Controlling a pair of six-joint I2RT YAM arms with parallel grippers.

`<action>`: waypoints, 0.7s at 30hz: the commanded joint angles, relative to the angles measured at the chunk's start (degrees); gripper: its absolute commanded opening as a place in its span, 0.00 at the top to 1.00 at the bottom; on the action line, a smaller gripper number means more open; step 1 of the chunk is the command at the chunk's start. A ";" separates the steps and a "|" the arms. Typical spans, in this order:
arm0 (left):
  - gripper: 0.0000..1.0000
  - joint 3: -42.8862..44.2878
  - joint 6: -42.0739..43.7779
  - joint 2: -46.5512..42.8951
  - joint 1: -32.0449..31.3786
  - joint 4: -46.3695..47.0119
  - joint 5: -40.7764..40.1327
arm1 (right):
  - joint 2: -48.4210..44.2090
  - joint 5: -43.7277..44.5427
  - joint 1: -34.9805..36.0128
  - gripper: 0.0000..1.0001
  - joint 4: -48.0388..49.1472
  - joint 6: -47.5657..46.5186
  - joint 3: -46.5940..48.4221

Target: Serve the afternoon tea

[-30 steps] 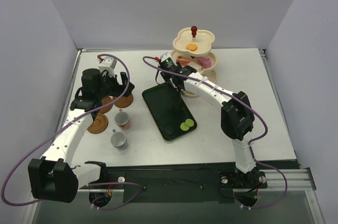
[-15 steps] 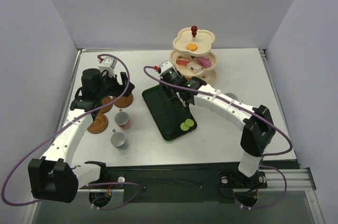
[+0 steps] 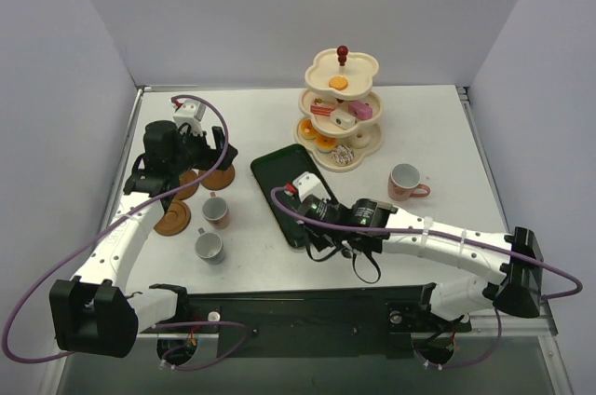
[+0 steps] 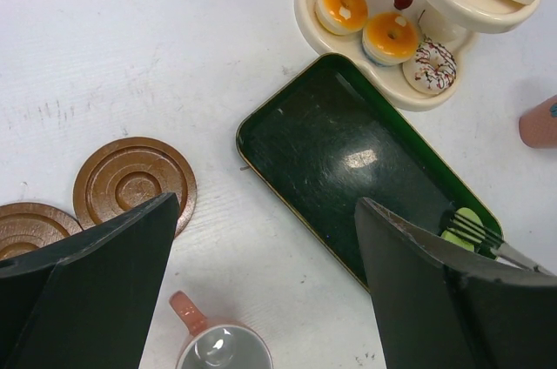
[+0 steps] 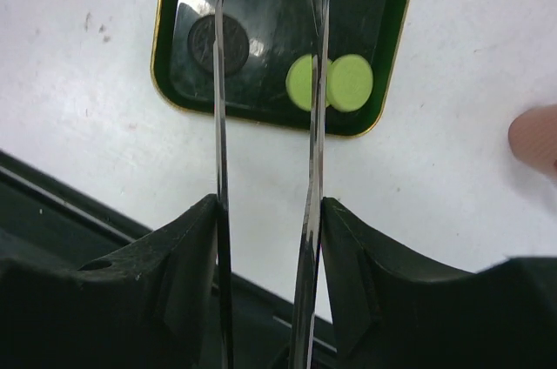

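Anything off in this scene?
Nothing spilled or broken. The tray lies diagonal to the table edges, and one cup stands alone right of the tiered stand, far from the saucers.

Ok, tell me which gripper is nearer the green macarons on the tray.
Right. The right gripper, holding tongs, is just before the macarons on the tray; the left gripper hovers by the saucers.

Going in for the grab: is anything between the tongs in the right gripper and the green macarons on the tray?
Nothing visible does. The green macarons lie bare on the tray, one blade of the tongs crossing one of them. A dark disc lies apart, under the other blade.
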 commanded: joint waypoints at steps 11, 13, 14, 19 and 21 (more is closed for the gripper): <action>0.06 1.48 0.88 -0.49 -2.07 1.08 -1.37 | -0.02 4.84 7.15 0.53 -7.19 10.17 -2.88; 0.06 1.48 0.96 -0.58 -2.16 0.99 -1.63 | 0.42 4.40 7.59 0.52 -7.10 10.26 -2.44; 0.06 1.48 1.05 -0.49 -2.16 0.90 -1.72 | 0.60 4.22 7.67 0.52 -7.28 10.26 -2.09; 0.06 1.57 1.05 -0.58 -2.16 0.90 -1.72 | 2.09 2.12 8.82 0.51 -7.28 10.17 -1.56; 0.06 1.57 1.05 -0.67 -2.07 0.90 -1.72 | 2.79 1.94 8.99 0.51 -7.28 10.26 -1.82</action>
